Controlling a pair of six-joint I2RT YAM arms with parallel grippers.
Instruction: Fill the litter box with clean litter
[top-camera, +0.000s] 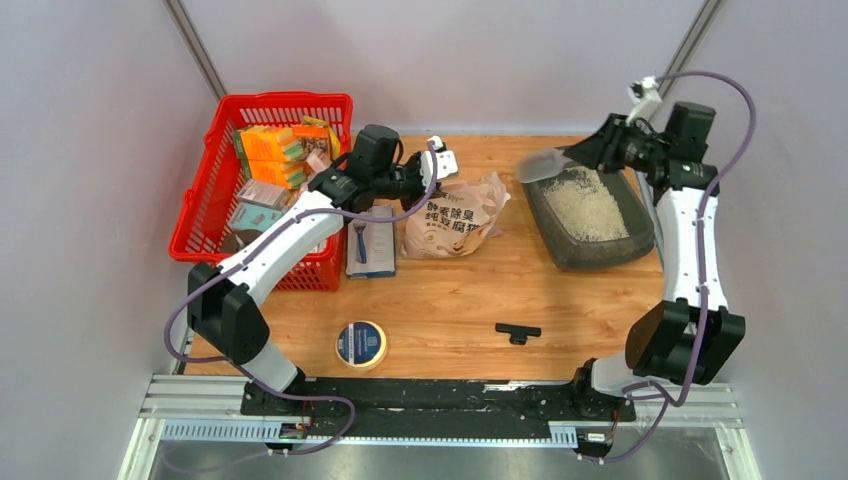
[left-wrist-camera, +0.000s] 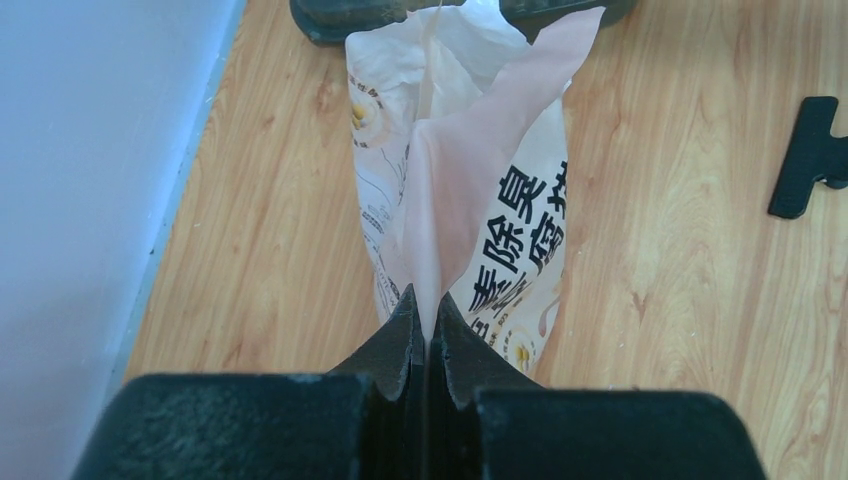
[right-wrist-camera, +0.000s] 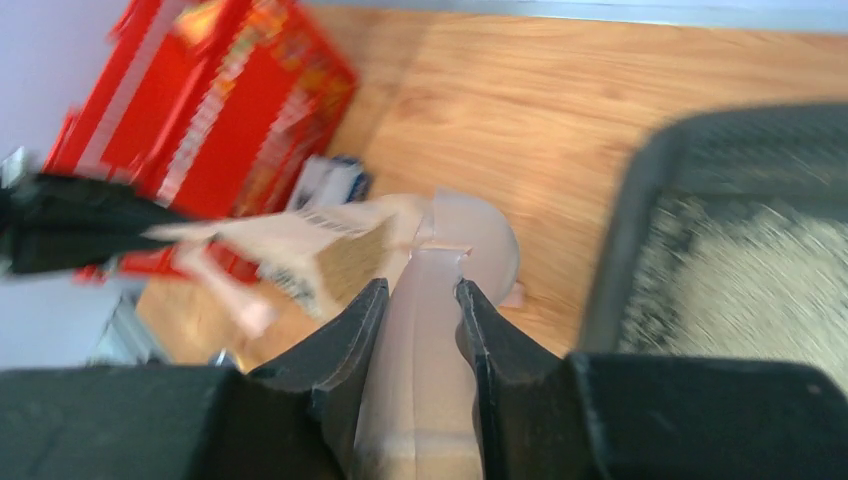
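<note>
The dark grey litter box (top-camera: 640, 235) stands at the right of the table with pale clean litter (top-camera: 585, 205) in it. It also shows in the right wrist view as the litter box (right-wrist-camera: 625, 230), with blurred litter (right-wrist-camera: 770, 280) inside. My right gripper (top-camera: 592, 152) hovers over its far left corner, shut on the handle of a pale pink scoop (right-wrist-camera: 432, 300), whose bowl (top-camera: 543, 165) points left. The pale pink printed bag (top-camera: 455, 215) lies on the table in the middle. My left gripper (left-wrist-camera: 427, 312) is shut on a fold of the bag (left-wrist-camera: 480, 190).
A red mesh basket (top-camera: 200, 215) full of boxes stands at the back left, beside my left arm. A blue-and-white packet (top-camera: 370, 240) lies next to it. A tape roll (top-camera: 361, 343) and a black clip (top-camera: 517, 331) lie toward the near edge.
</note>
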